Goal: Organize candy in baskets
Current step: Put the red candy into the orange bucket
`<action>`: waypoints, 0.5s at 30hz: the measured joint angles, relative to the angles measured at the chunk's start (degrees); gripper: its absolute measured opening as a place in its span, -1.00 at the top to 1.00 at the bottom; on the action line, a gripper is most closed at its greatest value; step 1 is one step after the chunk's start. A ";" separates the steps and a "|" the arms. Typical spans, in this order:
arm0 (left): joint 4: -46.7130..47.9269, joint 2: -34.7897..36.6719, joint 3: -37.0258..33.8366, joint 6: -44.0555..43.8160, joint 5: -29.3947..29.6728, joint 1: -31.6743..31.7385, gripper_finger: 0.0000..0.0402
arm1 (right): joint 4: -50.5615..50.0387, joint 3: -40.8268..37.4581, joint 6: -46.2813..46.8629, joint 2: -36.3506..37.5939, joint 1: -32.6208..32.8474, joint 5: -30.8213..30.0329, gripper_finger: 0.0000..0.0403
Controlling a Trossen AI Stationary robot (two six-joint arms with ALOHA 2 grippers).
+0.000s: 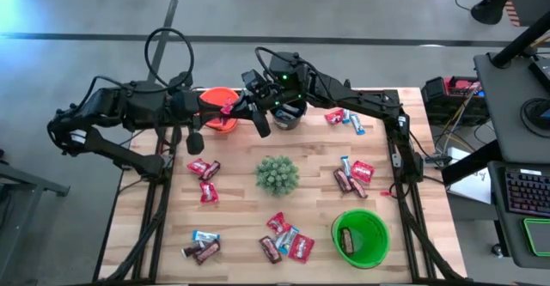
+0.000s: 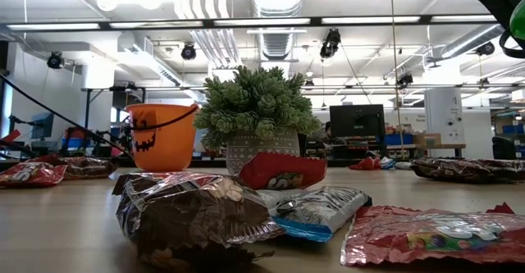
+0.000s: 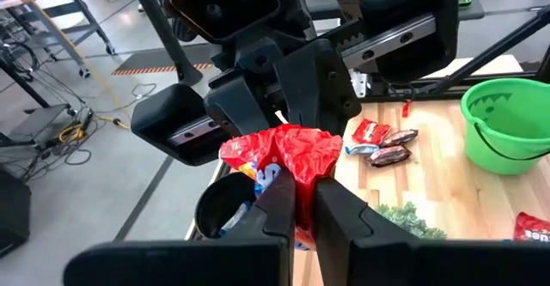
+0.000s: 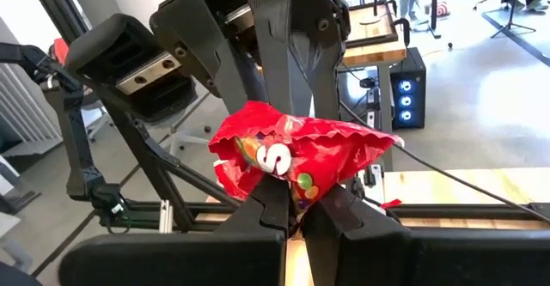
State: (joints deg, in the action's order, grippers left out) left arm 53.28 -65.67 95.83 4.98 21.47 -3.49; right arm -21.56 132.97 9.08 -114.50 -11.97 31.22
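Candy is the whole job here, and one red candy (image 4: 292,161) in a crumpled shiny wrapper hangs in the air at the far edge of the worktop (image 1: 241,209), over the orange basket (image 1: 219,107), pinched from both sides at once: the left claw (image 3: 301,196) is clenched on one side and the right claw (image 4: 296,204) is clenched on the other. Its long axis seems to run roughly crosswise to the line between the claws, though the bunched wrapper makes that hard to judge. Little sorting looks done: the black basket shows a wrapper or two inside, the green basket (image 1: 361,237) near the front looks nearly bare, and loose clusters of red, blue-and-silver and brown bars lie scattered around the potted plant (image 1: 277,174). Most of the work seems left.
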 joint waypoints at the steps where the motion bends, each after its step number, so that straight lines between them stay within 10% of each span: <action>1: 0.01 0.11 0.00 0.01 -0.01 0.00 0.99 | 0.02 0.00 -0.02 0.00 0.00 0.02 0.95; 15: 1.22 0.15 -0.04 1.82 0.53 0.02 1.00 | -0.84 0.01 -1.65 -0.04 0.03 -1.65 0.53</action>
State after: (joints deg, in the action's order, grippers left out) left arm 54.50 -65.52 95.79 6.80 22.01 -3.46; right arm -22.40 132.97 7.43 -114.54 -11.93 29.57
